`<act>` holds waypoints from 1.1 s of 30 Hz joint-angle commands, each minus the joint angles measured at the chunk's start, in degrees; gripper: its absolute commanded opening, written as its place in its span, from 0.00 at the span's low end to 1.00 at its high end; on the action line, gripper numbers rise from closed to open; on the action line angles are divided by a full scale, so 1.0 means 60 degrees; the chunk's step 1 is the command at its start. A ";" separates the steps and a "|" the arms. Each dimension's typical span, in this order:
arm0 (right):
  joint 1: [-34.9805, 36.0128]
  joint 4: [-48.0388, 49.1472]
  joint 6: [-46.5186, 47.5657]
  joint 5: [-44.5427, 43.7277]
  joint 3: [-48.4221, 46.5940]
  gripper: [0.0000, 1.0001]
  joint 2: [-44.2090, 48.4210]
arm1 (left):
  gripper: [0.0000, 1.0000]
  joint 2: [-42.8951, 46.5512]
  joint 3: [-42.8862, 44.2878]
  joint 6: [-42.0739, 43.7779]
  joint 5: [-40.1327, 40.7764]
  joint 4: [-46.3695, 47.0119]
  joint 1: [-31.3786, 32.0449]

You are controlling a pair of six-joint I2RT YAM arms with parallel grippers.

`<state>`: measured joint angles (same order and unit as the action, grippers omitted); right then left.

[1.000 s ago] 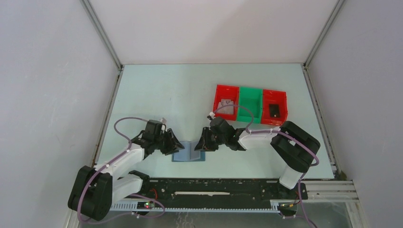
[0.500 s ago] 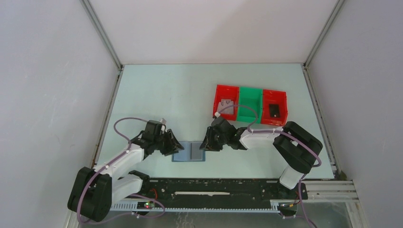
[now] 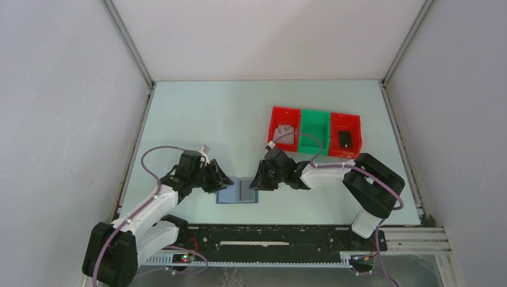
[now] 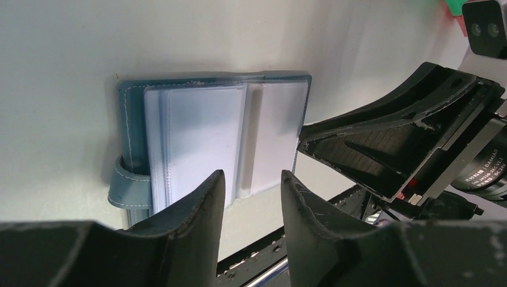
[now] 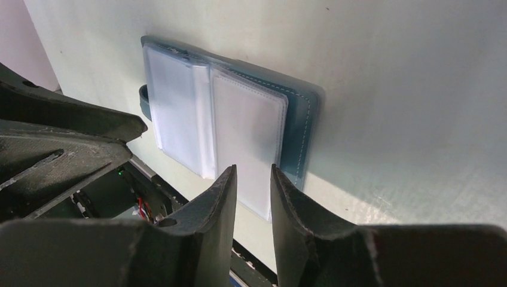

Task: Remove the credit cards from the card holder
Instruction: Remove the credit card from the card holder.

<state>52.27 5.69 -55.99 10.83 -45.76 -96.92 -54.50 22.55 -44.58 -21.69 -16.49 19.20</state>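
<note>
Now we see the card holder point(image 3: 237, 192) lying open and flat on the pale surface point(image 3: 203, 119), near its front edge and between the two arms. From the left wrist its teal cover frames pale, clear-looking sleeves, and a small strap point(image 4: 122, 186) curls off one side. Whether any cards sit inside those sleeves, we cannot tell.

Our left tool point(image 3: 222, 179) hovers at the holder's left edge. In its own camera the fingers point(image 4: 203, 197) stand moderately apart with nothing between them, and the open holder point(image 4: 215, 137) lies just beyond the tips.

Our right tool point(image 3: 257, 180) sits at the holder's right edge, facing the left one across it. Its fingers point(image 5: 224, 191) leave only a narrow gap, and the near corner of a pale sleeve on the holder point(image 5: 239, 125) lies right at that gap. We cannot tell whether they touch it.

Farther back on the right, three bins stand side by side, touching. The left red bin point(image 3: 275, 119) holds a grey card point(image 3: 287, 133), the green bin point(image 3: 315, 119) stands in the middle, and the right red bin point(image 3: 356, 128) holds a black card point(image 3: 345, 139).
</note>
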 commanded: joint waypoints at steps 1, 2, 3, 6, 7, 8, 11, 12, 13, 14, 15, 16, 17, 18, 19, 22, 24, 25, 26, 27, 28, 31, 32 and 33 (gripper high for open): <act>0.0092 0.0201 -0.0132 -0.0108 0.0008 0.35 -0.0071 | 0.44 -0.0019 0.0243 0.0018 -0.0244 0.0391 -0.0051; 0.0092 0.0143 -0.0132 -0.0161 0.0002 0.35 -0.0043 | 0.44 -0.0021 0.0249 0.0017 -0.0238 0.0399 -0.0051; 0.0092 0.0081 -0.0132 -0.0228 0.0008 0.36 -0.0023 | 0.44 -0.0034 0.0253 0.0028 -0.0237 0.0404 -0.0051; 0.0091 -0.0063 -0.0105 -0.0431 0.0009 0.38 0.0080 | 0.44 -0.0111 0.0285 0.0057 -0.0216 0.0391 -0.0051; 0.0083 -0.0089 -0.0103 -0.0449 0.0009 0.38 0.0071 | 0.44 -0.0128 0.0291 0.0061 -0.0209 0.0390 -0.0051; 0.0078 -0.0098 -0.0106 -0.0456 0.0009 0.39 0.0063 | 0.44 -0.0141 0.0299 0.0072 -0.0202 0.0379 -0.0049; 0.0077 -0.0090 -0.0128 -0.0418 0.0009 0.40 -0.0029 | 0.44 -0.0160 0.0292 0.0098 -0.0186 0.0351 -0.0051; 0.0090 -0.0074 -0.0131 -0.0396 0.0009 0.40 -0.0052 | 0.44 -0.0160 0.0299 0.0104 -0.0181 0.0349 -0.0047; 0.0092 -0.0047 -0.0132 -0.0367 0.0009 0.40 -0.0072 | 0.44 -0.0160 0.0287 0.0113 -0.0175 0.0341 -0.0050; 0.0092 -0.0027 -0.0132 -0.0360 0.0009 0.40 -0.0089 | 0.44 -0.0147 0.0297 0.0119 -0.0167 0.0340 -0.0051; 0.0096 -0.0006 -0.0132 -0.0344 0.0009 0.40 -0.0104 | 0.44 -0.0134 0.0298 0.0120 -0.0172 0.0323 -0.0047; 0.0089 0.0009 -0.0132 -0.0328 0.0009 0.40 -0.0118 | 0.44 -0.0136 0.0292 0.0122 -0.0168 0.0320 -0.0050; 0.0092 0.0028 -0.0119 -0.0308 0.0009 0.40 -0.0138 | 0.44 -0.0131 0.0286 0.0120 -0.0153 0.0317 -0.0051; 0.0092 0.0069 -0.0117 -0.0277 0.0007 0.40 -0.0143 | 0.44 -0.0131 0.0286 0.0120 -0.0150 0.0310 -0.0051; 0.0092 0.0086 -0.0117 -0.0248 0.0000 0.40 -0.0149 | 0.44 -0.0130 0.0285 0.0120 -0.0142 0.0303 -0.0051; 0.0091 0.0148 -0.0099 -0.0196 -0.0003 0.39 -0.0164 | 0.44 -0.0130 0.0289 0.0107 -0.0140 0.0313 -0.0051; 0.0085 0.0178 -0.0095 -0.0180 -0.0003 0.39 -0.0164 | 0.44 -0.0119 0.0285 0.0105 -0.0149 0.0303 -0.0051; 0.0093 0.0203 -0.0081 -0.0159 0.0000 0.39 -0.0157 | 0.44 -0.0116 0.0278 0.0118 -0.0149 0.0302 -0.0051; 0.0092 0.0219 -0.0085 -0.0144 -0.0001 0.39 -0.0151 | 0.44 -0.0105 0.0273 0.0120 -0.0149 0.0304 -0.0051; 0.0092 0.0235 -0.0088 -0.0136 -0.0005 0.39 -0.0130 | 0.44 -0.0114 0.0267 0.0120 -0.0149 0.0304 -0.0049; 0.0092 0.0248 -0.0080 -0.0135 -0.0004 0.39 -0.0110 | 0.44 -0.0114 0.0270 0.0120 -0.0149 0.0306 -0.0051; 0.0090 0.0275 -0.0054 -0.0128 -0.0006 0.38 -0.0012 | 0.44 -0.0105 0.0257 0.0134 -0.0145 0.0310 -0.0043; 0.0095 0.0292 -0.0021 -0.0121 -0.0006 0.38 0.0020 | 0.44 -0.0102 0.0245 0.0135 -0.0149 0.0305 -0.0050; 0.0092 0.0307 -0.0008 -0.0121 -0.0006 0.38 0.0058 | 0.44 -0.0092 0.0242 0.0133 -0.0149 0.0304 -0.0049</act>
<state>52.27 5.80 -56.07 10.13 -45.76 -97.67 -55.44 22.55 -44.56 -21.85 -15.53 19.20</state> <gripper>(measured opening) 0.388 0.441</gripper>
